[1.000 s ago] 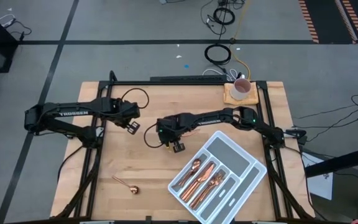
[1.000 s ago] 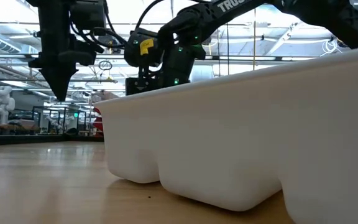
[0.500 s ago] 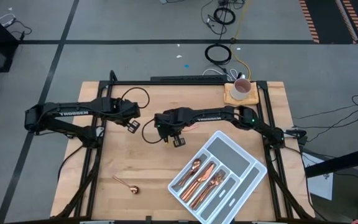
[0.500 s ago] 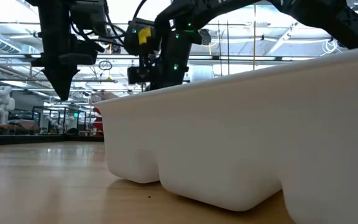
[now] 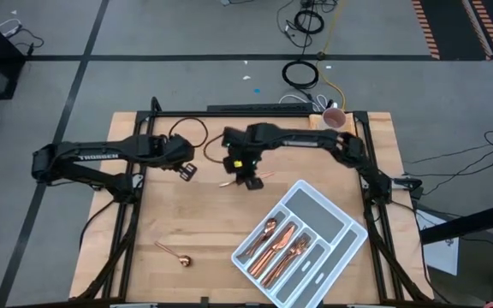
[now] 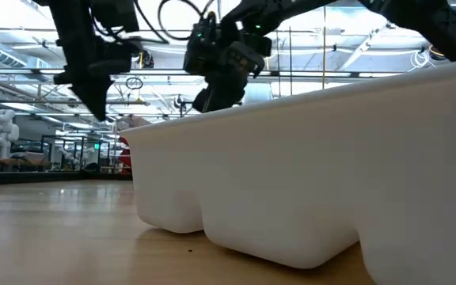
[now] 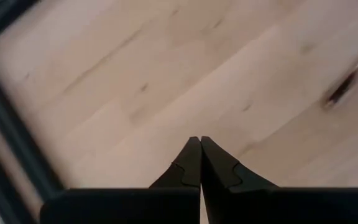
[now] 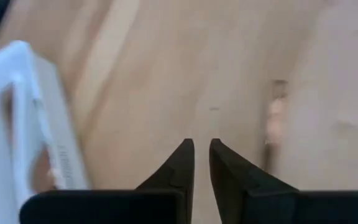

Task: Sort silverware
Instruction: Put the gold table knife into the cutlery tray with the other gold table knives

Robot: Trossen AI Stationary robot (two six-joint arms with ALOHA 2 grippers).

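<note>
Here, nearest at 5 o'clock, the grey-white tray point(image 5: 302, 244) lies slanted, with copper silverware point(image 5: 282, 244) already lined up in its slots. At 7 o'clock a lone spoon point(image 5: 175, 253) waits on the wooden table point(image 5: 195, 218), probably next to sort. Farther off near 12 o'clock, another copper piece point(image 5: 248, 178) lies under the right gripper point(image 5: 250, 180), whose fingers stand slightly apart. At 10 o'clock the left gripper point(image 5: 186, 170) hangs pressed together, waiting.
</note>
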